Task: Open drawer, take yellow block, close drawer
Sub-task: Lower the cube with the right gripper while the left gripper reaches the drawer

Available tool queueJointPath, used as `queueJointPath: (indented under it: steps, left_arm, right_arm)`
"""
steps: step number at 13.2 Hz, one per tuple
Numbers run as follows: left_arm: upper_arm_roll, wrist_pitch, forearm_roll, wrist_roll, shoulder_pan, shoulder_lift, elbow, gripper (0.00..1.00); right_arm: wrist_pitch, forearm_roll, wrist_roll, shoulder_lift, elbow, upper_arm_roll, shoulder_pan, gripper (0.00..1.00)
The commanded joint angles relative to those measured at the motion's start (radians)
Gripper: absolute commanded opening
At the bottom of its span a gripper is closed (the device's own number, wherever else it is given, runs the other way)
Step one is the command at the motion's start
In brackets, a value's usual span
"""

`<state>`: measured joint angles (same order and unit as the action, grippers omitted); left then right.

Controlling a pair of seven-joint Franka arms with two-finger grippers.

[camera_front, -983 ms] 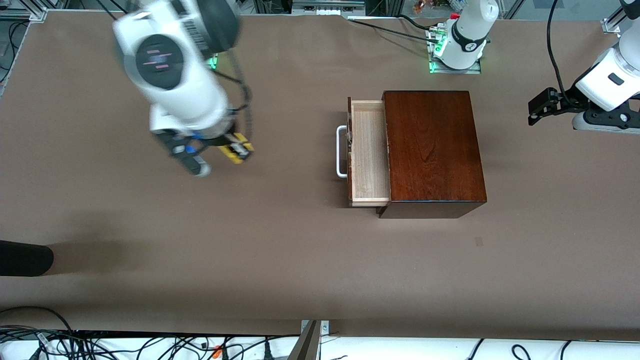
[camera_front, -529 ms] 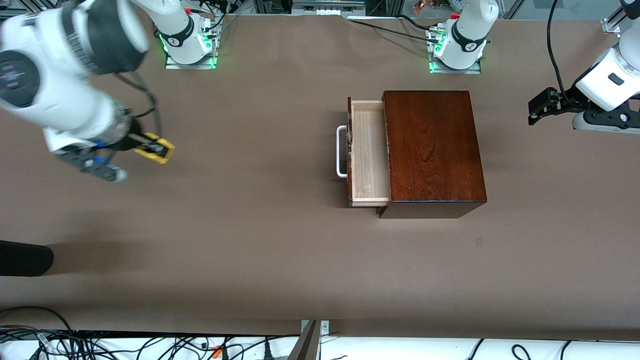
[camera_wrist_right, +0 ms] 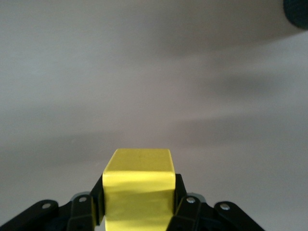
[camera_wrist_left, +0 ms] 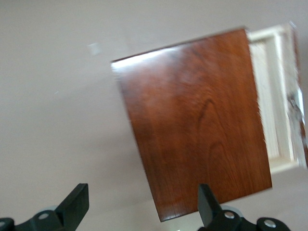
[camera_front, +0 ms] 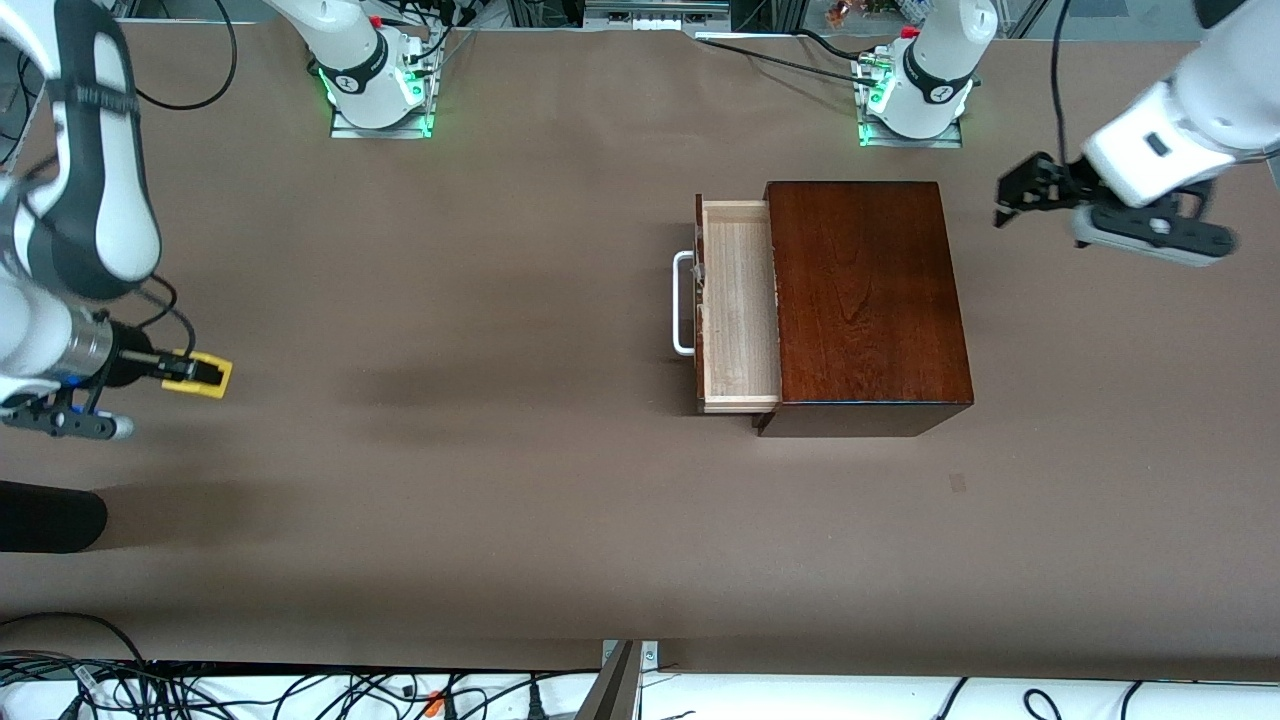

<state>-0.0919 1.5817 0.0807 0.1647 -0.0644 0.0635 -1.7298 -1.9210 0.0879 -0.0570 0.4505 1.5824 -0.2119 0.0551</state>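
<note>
A small bright yellow cube [camera_front: 205, 374] sits clamped between the jaws of the right gripper [camera_front: 200, 375], held in the air above bare brown surface [camera_front: 500, 500] at the right arm's end, well apart from the glossy dark mahogany rectangular box [camera_front: 865, 300]. In the right wrist view the yellow cube [camera_wrist_right: 138, 185] fills the space between the black fingers [camera_wrist_right: 185, 202] of the right gripper [camera_wrist_right: 138, 211], which press on its two sides.

The box's pale light-wood drawer [camera_front: 738, 305] stands pulled out toward the right arm's end, its tray showing nothing inside, its white U-shaped bar handle [camera_front: 682, 303] at the front.

The left gripper [camera_front: 1020, 190] hangs in the air over the surface just beside the box, toward the left arm's end, its jaws spread wide and holding nothing. The left wrist view looks down between the left gripper [camera_wrist_left: 142, 204] and its two well-separated black fingertips [camera_wrist_left: 77, 199] onto the box's lid [camera_wrist_left: 197, 120] and the open drawer [camera_wrist_left: 274, 96].

A dark rounded object [camera_front: 45, 515] lies at the edge of the surface near the right gripper, closer to the front camera.
</note>
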Motion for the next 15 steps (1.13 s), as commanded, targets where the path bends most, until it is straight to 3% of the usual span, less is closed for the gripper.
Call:
queueJointPath:
  steps: [1,5,9,15]
  left_arm:
    - [-0.017,-0.045,0.016,0.177,-0.073,-0.062,0.055,1.0]
    - [-0.029,-0.029,0.077,0.236,-0.295,-0.163,0.082,1.0]
    - [-0.035,0.029,0.076,0.304,-0.512,-0.408,0.294,1.0]
    - [-0.037,0.372,0.065,0.755,-0.588,-0.608,0.286,1.0]
  right_arm:
    - [-0.016,0.023,-0.093,0.124,-0.117,0.011,-0.026,0.0]
    - [-0.194,0.082,-0.211,0.255,-0.142,0.014,-0.057,0.0]
    - [-0.288,0.102,-0.247,0.33,-0.144,0.038,-0.051,0.0]
    - [-0.303,0.102,-0.256,0.356,-0.139,0.055,-0.049,0.0]
